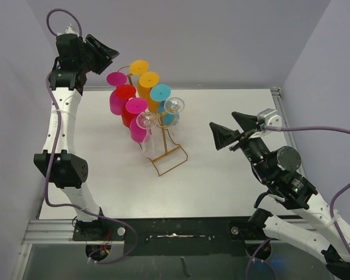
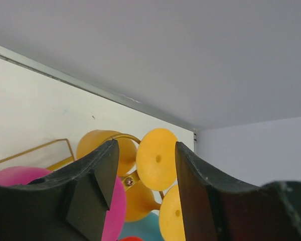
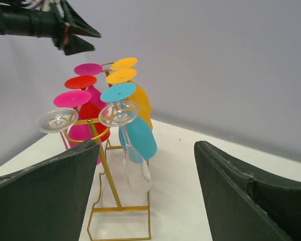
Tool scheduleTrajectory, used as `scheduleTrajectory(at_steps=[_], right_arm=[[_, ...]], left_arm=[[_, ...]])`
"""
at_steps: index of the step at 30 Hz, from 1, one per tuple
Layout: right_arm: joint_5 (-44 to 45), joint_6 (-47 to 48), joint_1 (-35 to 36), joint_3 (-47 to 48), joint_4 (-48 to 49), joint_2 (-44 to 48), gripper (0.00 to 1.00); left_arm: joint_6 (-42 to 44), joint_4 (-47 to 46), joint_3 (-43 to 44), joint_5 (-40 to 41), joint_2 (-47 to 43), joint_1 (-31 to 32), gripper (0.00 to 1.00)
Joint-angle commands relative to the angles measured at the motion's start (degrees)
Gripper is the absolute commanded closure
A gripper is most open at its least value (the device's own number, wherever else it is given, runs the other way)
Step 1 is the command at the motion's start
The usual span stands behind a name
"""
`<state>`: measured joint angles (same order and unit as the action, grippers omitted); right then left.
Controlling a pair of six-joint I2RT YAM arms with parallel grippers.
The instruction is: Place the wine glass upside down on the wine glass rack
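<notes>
The gold wire wine glass rack (image 1: 170,160) stands mid-table. Several wine glasses hang on it upside down: a magenta one (image 1: 116,79) at the back left, then red (image 1: 125,91), pink (image 1: 136,105), two orange (image 1: 139,67), teal (image 1: 160,92) and two clear (image 1: 146,121). My left gripper (image 1: 108,61) hovers open just up and left of the magenta foot, apart from it. In the left wrist view its jaws (image 2: 145,150) frame an orange foot (image 2: 157,158) lying beyond them. My right gripper (image 1: 221,119) is open and empty to the right of the rack.
The right wrist view looks between its wide jaws (image 3: 145,145) at the rack post (image 3: 108,175) and a clear glass bowl (image 3: 138,173). Grey walls close the back and sides. A metal rail (image 1: 163,236) runs along the table's near edge.
</notes>
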<state>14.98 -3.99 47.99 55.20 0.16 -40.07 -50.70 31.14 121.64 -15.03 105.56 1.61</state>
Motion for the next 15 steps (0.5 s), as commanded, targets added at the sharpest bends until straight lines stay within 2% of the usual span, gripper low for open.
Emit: scheduleTrajectory(at_steps=[1,3,5,9,10,12,15], right_arm=[[11.18,-10.37,-0.26,3.99,-8.58,-1.40,0.22],[14.76,-14.57,-0.27,4.17,-13.25,-1.14,0.22],[17.18,-18.42,-0.32,4.32,-18.55,-0.47,0.21],[20.24,-23.51,-0.33,3.66,-27.48,1.71,0.18],[21.68,-24.52,-0.32,3.09,-28.81,2.45,0.17],[24.46,-26.70,-0.26,2.34,-31.93,4.15,0.16],[27.73,-29.05,-0.31,2.11,-36.05,6.25,0.15]], left_arm=[[7.71,8.37,6.40,1.86,-4.58,-2.87,0.53],[11.21,11.17,5.06,1.58,-7.64,-3.98,0.52],[16.31,11.43,-0.35,1.89,-12.79,-4.08,0.51],[25.96,7.22,-19.38,3.09,-27.99,-4.07,0.47],[27.42,5.38,-25.01,4.24,-34.09,-3.88,0.46],[29.54,1.24,-37.20,6.77,-43.10,-2.90,0.40],[30.25,-1.40,-45.85,8.96,-53.75,-2.84,0.34]])
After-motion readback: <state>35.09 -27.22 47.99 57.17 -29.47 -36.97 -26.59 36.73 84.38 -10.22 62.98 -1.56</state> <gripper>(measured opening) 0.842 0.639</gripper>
